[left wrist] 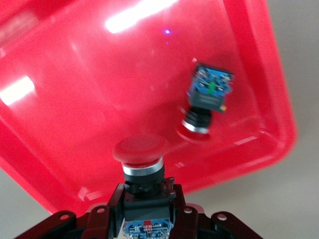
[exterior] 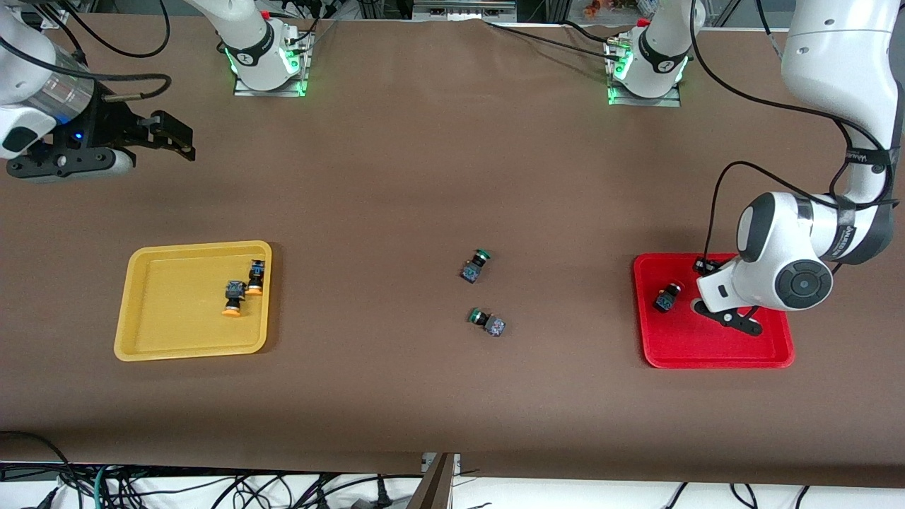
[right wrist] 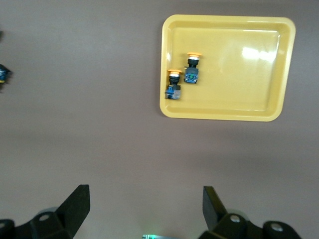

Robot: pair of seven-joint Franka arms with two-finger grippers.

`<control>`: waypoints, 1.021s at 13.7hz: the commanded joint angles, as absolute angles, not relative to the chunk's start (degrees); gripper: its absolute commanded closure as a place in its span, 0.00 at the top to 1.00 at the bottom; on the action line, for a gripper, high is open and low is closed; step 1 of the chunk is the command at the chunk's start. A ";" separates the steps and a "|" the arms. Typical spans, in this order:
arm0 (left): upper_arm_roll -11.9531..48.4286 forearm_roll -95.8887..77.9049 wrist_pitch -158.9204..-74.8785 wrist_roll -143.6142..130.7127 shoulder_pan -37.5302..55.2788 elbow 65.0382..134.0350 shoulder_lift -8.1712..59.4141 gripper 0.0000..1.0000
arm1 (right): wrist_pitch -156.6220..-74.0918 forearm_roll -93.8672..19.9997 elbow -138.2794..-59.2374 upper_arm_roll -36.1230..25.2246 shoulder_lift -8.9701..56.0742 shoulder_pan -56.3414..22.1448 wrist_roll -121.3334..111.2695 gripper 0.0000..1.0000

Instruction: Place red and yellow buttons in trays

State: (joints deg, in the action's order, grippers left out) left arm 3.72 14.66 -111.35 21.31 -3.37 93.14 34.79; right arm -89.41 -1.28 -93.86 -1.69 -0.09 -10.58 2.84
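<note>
Red tray [exterior: 714, 353] is sitting near the worktop's left-arm end, one red button [exterior: 666, 297] lying tilted inside. Left pincer [left wrist: 144, 211] is gripping a second red-capped button [left wrist: 142, 169] above it, cap pointing away from the wrist. Right pincer [right wrist: 144, 209] is waiting, spread wide.

The table [exterior: 438, 177] is plain brown. On it, the yellow tray [exterior: 177, 339] carries two buttons [exterior: 234, 297] [exterior: 255, 276] with orange-yellow caps and dark bodies. The red tray [exterior: 679, 350] is glossy, streaked with white glare, and holds a red-capped button [exterior: 667, 297] with a blue, green-flecked underside. My left end effector [left wrist: 144, 211] is black and grips a second red-capped button [left wrist: 142, 167] with a silver collar. Two green-capped buttons [exterior: 474, 266] [exterior: 488, 321] lie mid-table. My right end effector [right wrist: 144, 211] is black too.
</note>
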 commanded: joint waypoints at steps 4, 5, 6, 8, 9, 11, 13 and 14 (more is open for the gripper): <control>5.19 11.00 -122.86 44.09 -11.42 92.20 40.51 0.34 | -90.18 0.70 -93.61 1.67 -0.53 -7.47 2.37 1.00; 5.19 10.81 -122.96 45.34 -11.60 92.20 40.60 0.73 | -90.26 0.70 -93.08 1.67 -0.35 -7.47 2.29 1.00; 5.19 11.07 -122.87 45.70 -11.34 92.20 40.52 1.00 | -90.26 0.70 -92.73 1.67 -0.35 -7.64 2.37 1.00; 5.19 10.99 -122.78 45.70 -11.51 92.46 40.52 1.00 | -90.00 0.62 -92.37 1.67 -0.35 -7.73 2.81 1.00; 5.19 10.99 -122.78 45.70 -11.60 92.37 40.52 1.00 | -90.17 0.62 -92.29 1.50 -0.35 -7.65 2.90 1.00; 5.19 10.99 -122.35 45.36 -10.99 91.93 39.82 1.00 | -90.18 0.09 -92.20 1.06 -0.35 -7.38 2.73 1.00; 6.14 11.16 -119.90 44.65 -9.50 90.45 36.40 1.00 | -90.18 0.09 -90.45 0.88 -0.18 -7.29 3.07 1.00; 6.24 10.81 -114.75 44.56 -8.01 87.13 35.34 1.00 | -90.26 0.35 -90.09 0.88 -0.18 -7.38 2.99 1.00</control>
State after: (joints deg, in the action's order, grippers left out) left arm 6.20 12.11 -121.84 43.94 -10.82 90.66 39.06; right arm -90.55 -0.22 -91.85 0.38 0.12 -8.05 2.83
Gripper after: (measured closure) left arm 0.000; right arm 0.000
